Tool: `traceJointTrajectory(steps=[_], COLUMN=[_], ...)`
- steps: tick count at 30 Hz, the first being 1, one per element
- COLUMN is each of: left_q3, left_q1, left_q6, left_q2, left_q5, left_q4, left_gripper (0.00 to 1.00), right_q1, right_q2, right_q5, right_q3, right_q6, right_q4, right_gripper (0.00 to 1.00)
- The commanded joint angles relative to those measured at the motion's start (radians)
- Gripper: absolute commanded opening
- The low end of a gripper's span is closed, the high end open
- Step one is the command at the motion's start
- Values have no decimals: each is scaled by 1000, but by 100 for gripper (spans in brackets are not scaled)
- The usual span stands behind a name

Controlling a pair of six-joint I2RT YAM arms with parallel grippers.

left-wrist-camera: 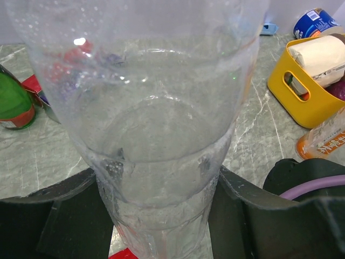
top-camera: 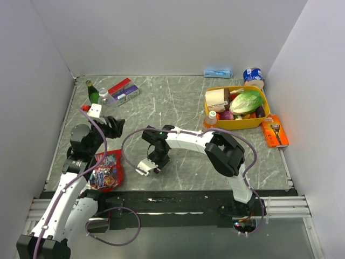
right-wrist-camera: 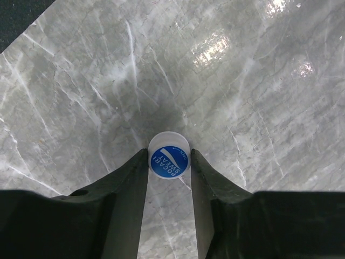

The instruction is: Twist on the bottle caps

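blue cap: flat on the marbled table, pinched between the narrow-set right fingers. clear bottle: clasped on both sides by the left fingers.

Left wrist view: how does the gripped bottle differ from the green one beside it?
The clear bottle is see-through plastic; the green bottle is dark green. The clear bottle is clamped in the left gripper; the green bottle stands free on the table, to its left. The clear bottle fills the view; the green bottle is cut off by the frame edge. Both are on the left arm's side.
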Motion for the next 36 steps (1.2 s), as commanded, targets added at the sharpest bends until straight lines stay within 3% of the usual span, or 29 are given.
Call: traceJointTrajectory(steps=[1, 7, 11, 17, 20, 28, 36], left_q3=[2, -43, -89, -119, -118, -86, -86], left_q1=[5, 5, -12, -197, -292, -450, -489], left_q6=[-19, 53, 252, 609, 665, 686, 657], left_q2=[9, 58, 133, 238, 284, 339, 338], left_q5=[32, 127, 368, 494, 514, 492, 454], left_q4=[64, 173, 267, 252, 258, 290, 324], left_gripper=[1, 1, 1, 1, 1, 1, 1], right_q1=[7, -99, -226, -303, -294, -191, -149], right_q2=[-29, -198, -402, -649, -741, -718, -674], right_q5=[-13, -36, -115, -139, -142, -102, -99], right_q3=[14, 2, 36, 151, 143, 180, 191], right_q6=[45, 204, 316, 389, 425, 482, 393], right_q4=[34, -13, -134, -241, -212, -195, -257], right_gripper=[35, 25, 24, 22, 23, 25, 25])
